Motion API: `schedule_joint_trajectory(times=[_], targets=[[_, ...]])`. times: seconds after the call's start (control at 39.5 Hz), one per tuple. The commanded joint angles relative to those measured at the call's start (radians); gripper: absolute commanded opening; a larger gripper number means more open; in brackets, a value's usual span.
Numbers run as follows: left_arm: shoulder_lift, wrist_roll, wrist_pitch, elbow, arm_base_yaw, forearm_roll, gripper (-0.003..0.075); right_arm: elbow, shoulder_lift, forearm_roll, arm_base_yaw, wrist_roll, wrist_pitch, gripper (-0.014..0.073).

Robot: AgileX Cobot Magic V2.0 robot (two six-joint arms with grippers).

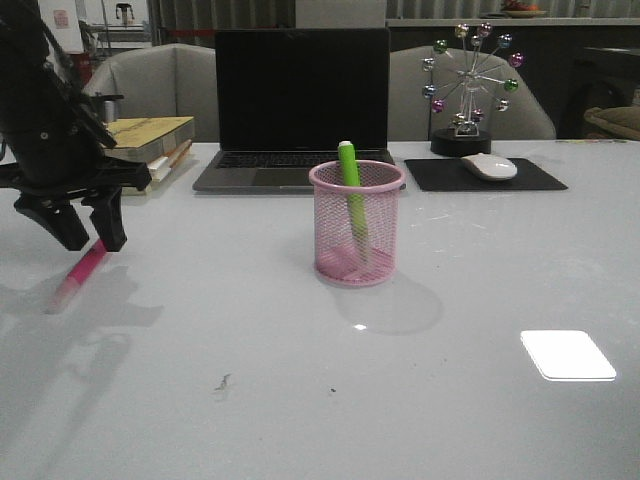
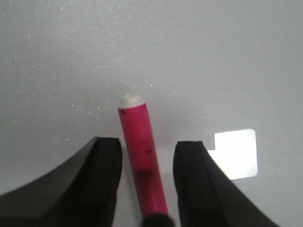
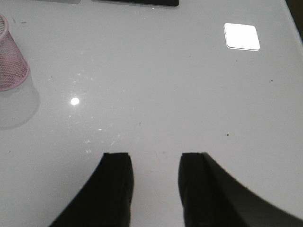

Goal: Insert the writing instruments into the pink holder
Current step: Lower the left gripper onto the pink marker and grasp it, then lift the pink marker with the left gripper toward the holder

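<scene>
Currently on the grey table (image 1: 300, 400): a pink holder (image 1: 357, 225) near the middle, upright, with a green marker (image 1: 351, 185) leaning inside it, tip above the rim. Pink marker (image 1: 78, 275): lying flat on the table at the left, well apart from the holder. Left gripper (image 1: 85, 232): fingers part open, poised over the pink marker, which lies between them in the wrist view without visible contact. Right gripper (image 3: 156, 189): fingers apart, holding nothing, over bare table. Behind: laptop (image 1: 300, 110), mouse (image 1: 489, 166) on a black pad (image 1: 480, 176), stacked books (image 1: 150, 140), a small Ferris-wheel ornament (image 1: 467, 85).
</scene>
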Motion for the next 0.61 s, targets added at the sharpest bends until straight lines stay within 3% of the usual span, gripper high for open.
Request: schedule_joint_trajectory(times=[0.0, 0.38, 0.46, 0.58], targets=[[-0.045, -0.001, -0.033, -0.032, -0.005, -0.005, 0.0354, -0.026, -0.003, -0.011, -0.005, -0.010, -0.062, 0.0374], [-0.005, -0.001, -0.029, -0.032, -0.006, -0.005, 0.0344, -0.026, -0.003, -0.012, -0.005, -0.010, -0.062, 0.0374], [-0.005, -0.001, -0.028, -0.032, -0.006, -0.005, 0.0302, -0.026, -0.003, -0.012, -0.005, -0.010, -0.062, 0.0374], [-0.005, -0.001, -0.020, -0.032, -0.006, -0.005, 0.0167, -0.026, -0.003, -0.012, -0.005, -0.010, -0.062, 0.0374]])
